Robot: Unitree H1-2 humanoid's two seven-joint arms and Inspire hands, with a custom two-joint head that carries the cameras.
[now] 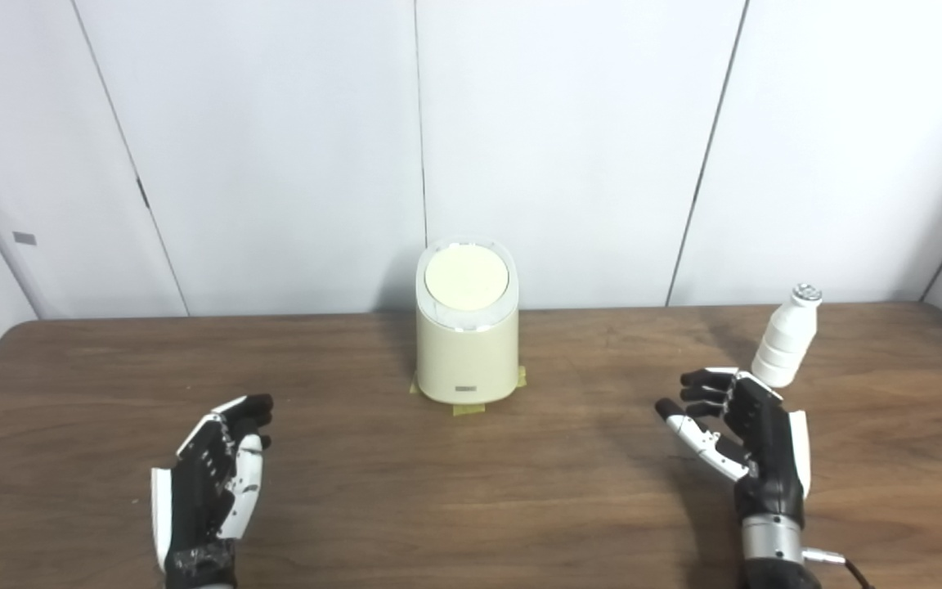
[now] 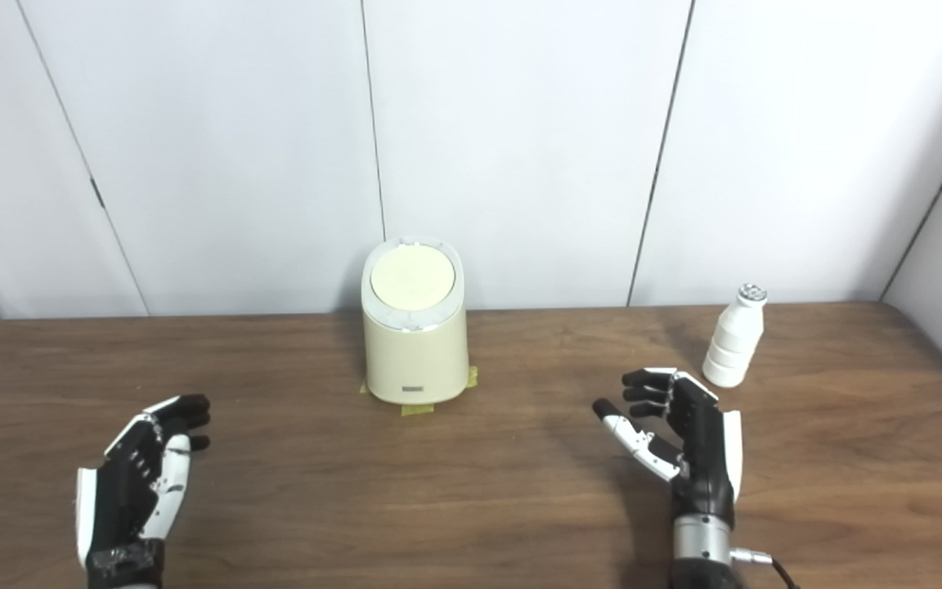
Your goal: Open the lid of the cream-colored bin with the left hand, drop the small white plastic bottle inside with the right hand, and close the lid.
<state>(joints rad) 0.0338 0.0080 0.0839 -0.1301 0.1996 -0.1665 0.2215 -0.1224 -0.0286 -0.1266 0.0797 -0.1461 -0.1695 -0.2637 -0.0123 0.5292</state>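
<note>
Brown wood-grain covers the table (image 1: 471, 507) in the left eye view, with white wall panels (image 1: 569, 147) rising behind its far edge. A cream-colored bin (image 1: 467, 356) stands upright at the middle of the far side, its round lid (image 1: 466, 278) shut and tilted toward the camera. Strips of yellowish tape (image 1: 468, 409) show under its base. The small white plastic bottle (image 1: 786, 339) stands upright at the far right, well apart from the bin, with a silvery cap on top. The right hand (image 1: 745, 429) sits just in front of the bottle; its fingers are spread and curled a little, gripping nothing, and from this angle its knuckles overlap the bottle's base, so contact cannot be judged. The left hand (image 1: 213, 483) is at the near left, palm turned inward, fingers loosely apart and empty, well away from the bin.

In the right eye view the same layout appears from a little to the right. The bin (image 2: 415, 343) is left of centre with its lid (image 2: 412, 278) down. The bottle (image 2: 734, 337) shows a clear strip of table between its base and the right hand (image 2: 684, 429), so they are near but apart. That hand is spread and empty, thumb pointing left. The left hand (image 2: 140, 491) is at the near left corner, fingers relaxed and parted, holding nothing.
</note>
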